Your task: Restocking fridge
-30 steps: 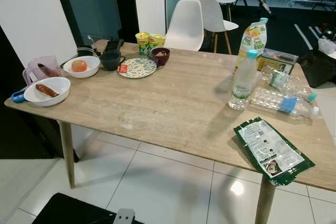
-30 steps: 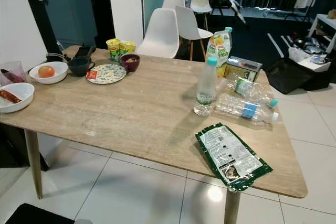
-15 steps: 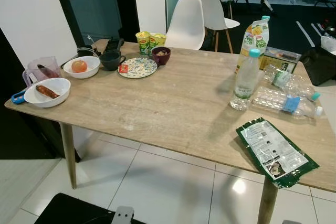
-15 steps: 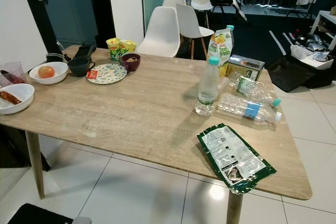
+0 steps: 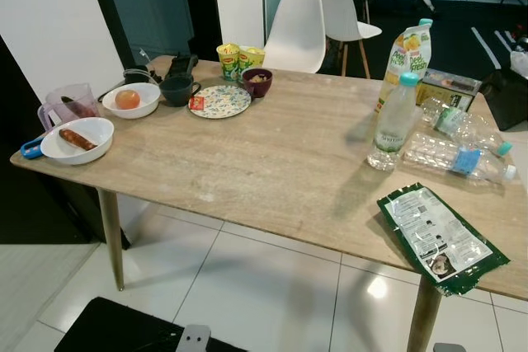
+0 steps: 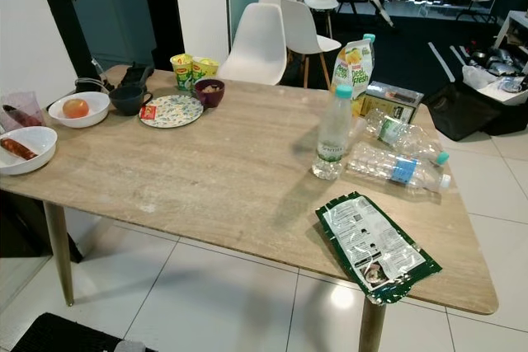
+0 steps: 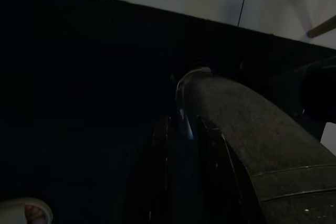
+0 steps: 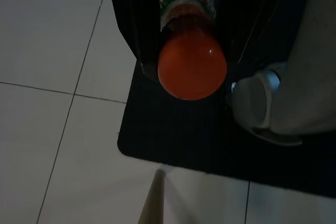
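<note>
One orange-based bottle clenched between the right gripper's fingers, seen base-on over a dark mat on white floor tiles. Left gripper hanging in deep shade above the same dark surface; fingers lying close together, whether clenched or released cannot be told.

Ahead, one wooden desk. Three clear bottles near the desk's right end: one upright, two lying flat, and, just beyond the upright one. One juice carton standing behind the upright bottle, one flat box beside the carton. One green packet lying flat near the desk's front right corner.

At the desk's left end: two white bowls, the nearer holding a sausage, the farther a round orange fruit. One pinkish jug at the left edge. One dark cup, one patterned plate, one small dark bowl and two yellow-green cups toward the far side.

Four white chairs behind the desk.
</note>
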Controlling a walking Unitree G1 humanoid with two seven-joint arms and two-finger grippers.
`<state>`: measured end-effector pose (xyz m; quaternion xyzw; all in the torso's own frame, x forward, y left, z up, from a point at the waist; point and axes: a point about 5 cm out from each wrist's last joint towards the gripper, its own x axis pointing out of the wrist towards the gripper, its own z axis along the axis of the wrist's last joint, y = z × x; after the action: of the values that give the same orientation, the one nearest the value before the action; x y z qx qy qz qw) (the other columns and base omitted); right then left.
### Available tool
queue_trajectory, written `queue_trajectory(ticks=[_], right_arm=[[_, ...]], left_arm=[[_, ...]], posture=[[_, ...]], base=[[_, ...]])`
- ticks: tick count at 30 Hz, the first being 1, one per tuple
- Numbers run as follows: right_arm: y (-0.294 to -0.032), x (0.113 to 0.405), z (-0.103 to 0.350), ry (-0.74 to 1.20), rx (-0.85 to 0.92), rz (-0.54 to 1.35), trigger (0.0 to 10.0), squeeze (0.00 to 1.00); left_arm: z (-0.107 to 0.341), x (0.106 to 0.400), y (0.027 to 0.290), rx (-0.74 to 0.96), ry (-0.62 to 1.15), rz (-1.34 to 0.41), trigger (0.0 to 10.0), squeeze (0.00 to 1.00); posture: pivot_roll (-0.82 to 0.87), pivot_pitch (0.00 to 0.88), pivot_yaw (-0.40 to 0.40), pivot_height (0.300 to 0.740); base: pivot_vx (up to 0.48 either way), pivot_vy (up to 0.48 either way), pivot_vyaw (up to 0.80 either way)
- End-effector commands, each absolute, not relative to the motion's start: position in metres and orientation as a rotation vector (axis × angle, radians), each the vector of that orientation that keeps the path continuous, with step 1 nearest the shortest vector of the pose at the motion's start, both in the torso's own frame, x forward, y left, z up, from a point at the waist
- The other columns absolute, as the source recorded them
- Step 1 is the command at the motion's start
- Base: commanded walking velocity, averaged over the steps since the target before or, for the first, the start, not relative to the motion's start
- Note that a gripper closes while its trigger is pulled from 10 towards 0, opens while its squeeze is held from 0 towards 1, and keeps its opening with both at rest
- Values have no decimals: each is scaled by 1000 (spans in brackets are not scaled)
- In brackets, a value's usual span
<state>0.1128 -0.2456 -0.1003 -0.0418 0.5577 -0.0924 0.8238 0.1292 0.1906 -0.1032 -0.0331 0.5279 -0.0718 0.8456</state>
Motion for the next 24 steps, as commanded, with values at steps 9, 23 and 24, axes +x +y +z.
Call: queue_trajectory(ticks=[9, 23, 24], right_arm=[[-243, 110, -102, 1201, -93, -180, 10000, 0], [-244, 108, -102, 1209, -96, -176, 10000, 0], [-244, 108, -102, 1209, -96, -176, 10000, 0]], left_arm=[[-104, 127, 190, -58, 1131, -160, 10000, 0], [-105, 126, 188, -59, 1134, -170, 10000, 0], [-105, 126, 188, -59, 1134, -170, 10000, 0]], posture=[[25, 0, -2, 740], [22, 0, -3, 740], [22, 0, -3, 740]], base=[[-285, 0, 0], [-299, 0, 0], [-304, 0, 0]])
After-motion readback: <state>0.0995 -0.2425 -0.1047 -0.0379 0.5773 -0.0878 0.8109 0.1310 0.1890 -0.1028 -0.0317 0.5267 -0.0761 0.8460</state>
